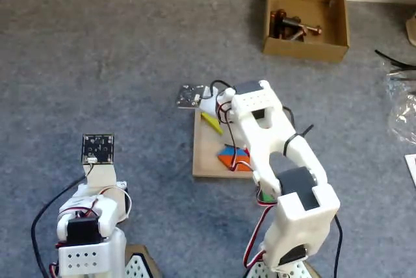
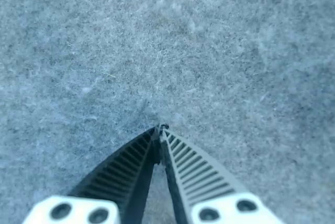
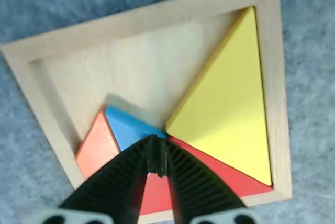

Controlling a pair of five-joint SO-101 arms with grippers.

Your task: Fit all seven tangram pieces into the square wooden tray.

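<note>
The square wooden tray (image 3: 157, 22) lies on grey carpet, and in the high view the tray (image 1: 203, 161) sits under the right arm. Inside it are a large yellow triangle (image 3: 230, 109) (image 1: 211, 122), a red triangle (image 3: 220, 174), a blue triangle (image 3: 128, 130) (image 1: 229, 152) and an orange piece (image 3: 97, 148). My right gripper (image 3: 157, 162) hovers shut above where blue and red meet, holding nothing. A green piece (image 1: 265, 195) peeks out under the right arm, off the tray. My left gripper (image 2: 159, 130) is shut over bare carpet at the lower left.
A cardboard box (image 1: 305, 12) holding copper-coloured parts stands at the back right. Clear plastic wrap (image 1: 403, 115) and black cables (image 1: 393, 63) lie at the right edge. Open carpet spreads to the left of the tray.
</note>
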